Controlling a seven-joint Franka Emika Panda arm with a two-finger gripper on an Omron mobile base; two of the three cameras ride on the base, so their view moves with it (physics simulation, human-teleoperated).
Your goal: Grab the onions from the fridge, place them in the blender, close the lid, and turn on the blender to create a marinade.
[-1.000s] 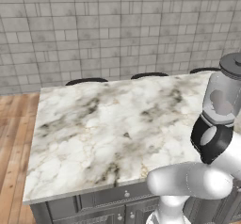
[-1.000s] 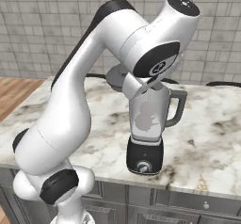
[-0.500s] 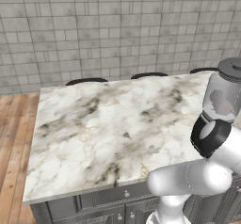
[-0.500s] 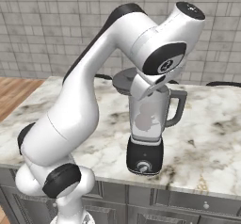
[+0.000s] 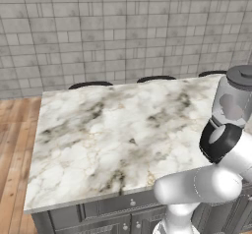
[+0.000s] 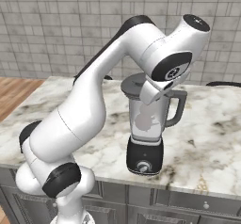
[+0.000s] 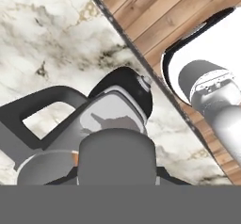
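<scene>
The gripper is clenched on the lid, holding it above and to one side of the top of the blender. The blender stands close to the near edge of the marble tabletop, toward its right end. Left of it the tabletop lies broad and bare to the far edge, wooden floor beyond.

A marble-topped island with grey cabinets stands before a grey tiled wall on wood flooring.
</scene>
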